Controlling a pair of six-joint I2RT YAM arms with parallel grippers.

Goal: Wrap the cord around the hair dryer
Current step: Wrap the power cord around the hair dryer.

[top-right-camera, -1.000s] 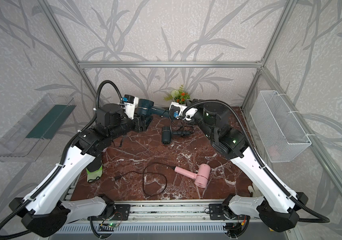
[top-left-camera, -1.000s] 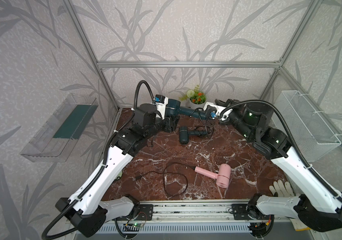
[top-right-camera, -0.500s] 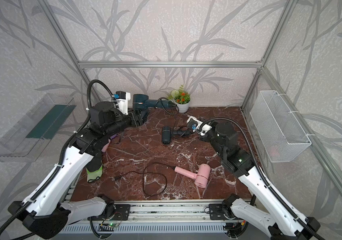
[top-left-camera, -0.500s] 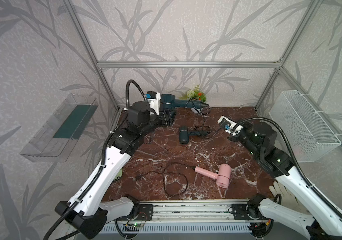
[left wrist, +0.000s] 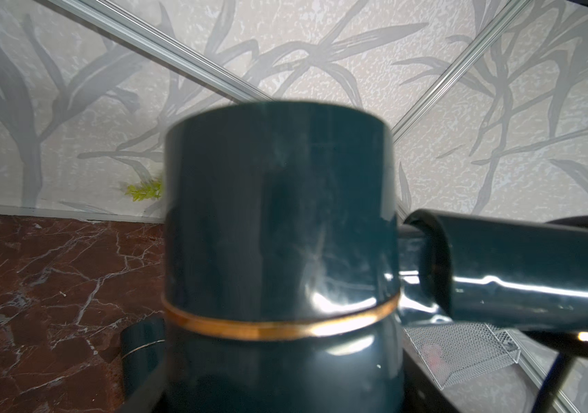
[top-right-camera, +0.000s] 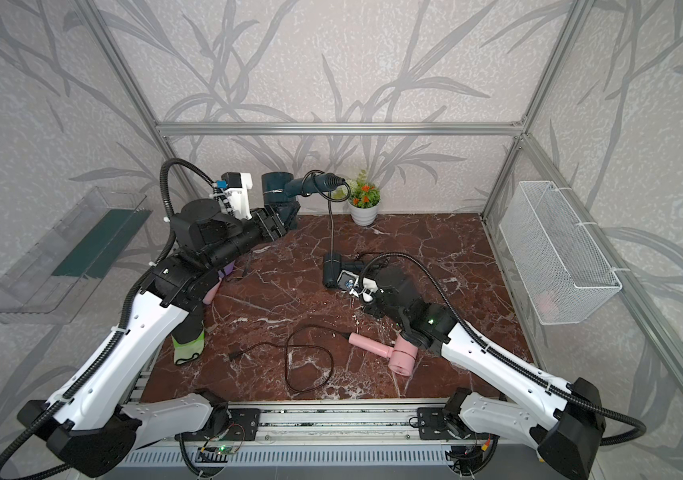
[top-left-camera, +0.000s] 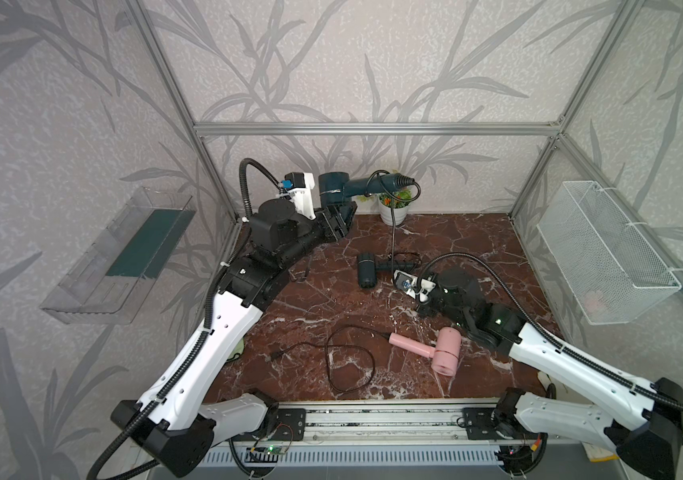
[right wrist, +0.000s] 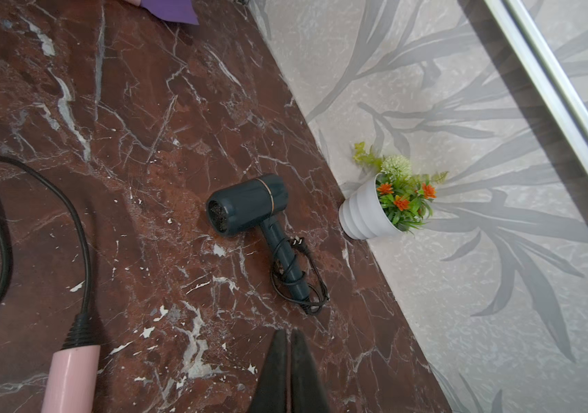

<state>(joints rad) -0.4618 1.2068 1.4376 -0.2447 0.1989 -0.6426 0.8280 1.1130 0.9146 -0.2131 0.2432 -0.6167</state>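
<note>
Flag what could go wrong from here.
The cord runs straight from the raised dryer to the right hand, close to the flower pot; a swing might snag or tip it.
The left hand grips only the glossy barrel, so it may slip.
The right hand is shut on the cord; loops could unwind.

Dark teal hair dryer (top-left-camera: 333,189) aloft, handle level, black cord (top-left-camera: 392,245) running straight to the right hand, perhaps partly looped.
</note>
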